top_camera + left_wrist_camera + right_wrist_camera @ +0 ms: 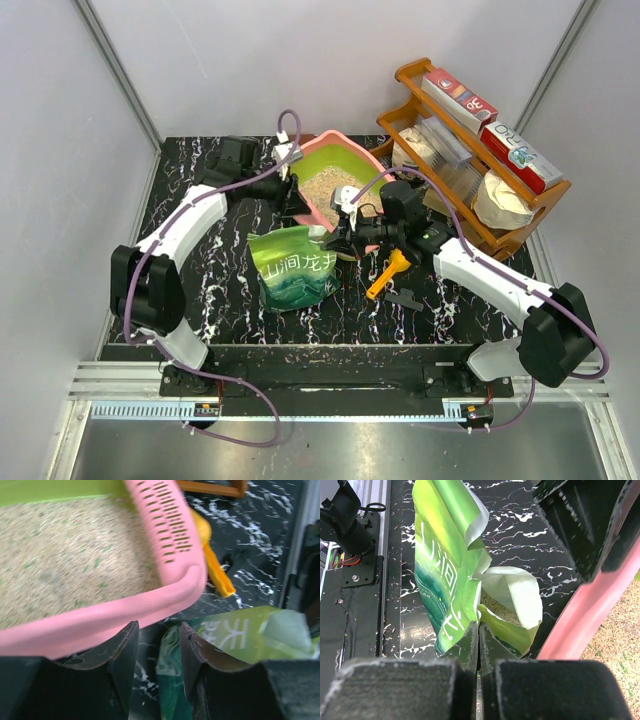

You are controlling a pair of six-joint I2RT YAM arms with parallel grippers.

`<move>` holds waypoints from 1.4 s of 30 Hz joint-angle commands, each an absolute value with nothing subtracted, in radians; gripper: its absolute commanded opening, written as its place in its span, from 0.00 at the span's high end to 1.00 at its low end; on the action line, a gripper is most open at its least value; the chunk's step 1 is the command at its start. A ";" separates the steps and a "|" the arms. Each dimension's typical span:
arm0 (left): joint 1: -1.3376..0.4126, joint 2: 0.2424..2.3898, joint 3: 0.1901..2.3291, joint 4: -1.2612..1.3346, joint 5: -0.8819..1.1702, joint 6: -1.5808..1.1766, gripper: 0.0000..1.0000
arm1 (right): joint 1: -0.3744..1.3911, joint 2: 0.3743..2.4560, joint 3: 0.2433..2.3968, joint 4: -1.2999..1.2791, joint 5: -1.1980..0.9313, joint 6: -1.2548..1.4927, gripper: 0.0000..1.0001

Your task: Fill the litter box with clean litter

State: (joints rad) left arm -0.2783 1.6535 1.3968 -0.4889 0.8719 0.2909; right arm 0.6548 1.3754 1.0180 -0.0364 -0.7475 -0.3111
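Note:
The pink litter box [372, 160] with lime-green inner walls stands at the back centre and holds beige clean litter [330, 187]. In the left wrist view its pink rim [100, 617] and slotted lip [165, 525] lie just above my left gripper [159, 627], which is open with nothing between the fingers. In the top view my left gripper [297, 207] sits at the box's near-left edge. My right gripper [479, 626] is shut on the torn top edge of the green bag [445, 580], which shows litter inside [497, 611]. The bag [290, 265] stands in front of the box.
A yellow-orange scoop [388, 273] lies right of the bag, with a small black piece [403, 298] beside it. A brown wooden rack [470, 150] with boxes and bags stands at the back right. White walls close in the sides.

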 commanded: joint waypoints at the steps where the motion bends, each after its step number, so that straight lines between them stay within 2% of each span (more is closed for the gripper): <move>1: -0.359 1.629 1.376 -0.419 1.021 0.311 0.59 | 0.663 1.335 1.022 0.008 -0.719 -0.350 1.00; 14: -0.462 1.606 1.342 -0.457 1.143 0.313 0.63 | 0.664 1.350 1.020 -0.015 -0.646 -0.353 1.00; 18: -0.489 1.605 1.358 -0.523 1.164 0.382 0.69 | 0.664 1.364 1.028 -0.009 -0.562 -0.334 1.00; 23: -0.512 1.601 1.356 -0.558 1.154 0.396 0.71 | 0.663 1.355 1.029 -0.008 -0.543 -0.367 0.97; 31: -0.466 1.605 1.381 -0.558 1.080 0.408 0.71 | 0.663 1.278 1.078 -0.135 -0.551 -0.416 0.78; 35: -0.439 1.612 1.397 -0.558 1.077 0.413 0.69 | 0.663 1.233 1.043 -0.160 -0.525 -0.434 0.60; 42: -0.426 1.638 1.422 -0.558 1.098 0.385 0.69 | 0.663 1.293 1.019 -0.109 -0.522 -0.410 0.44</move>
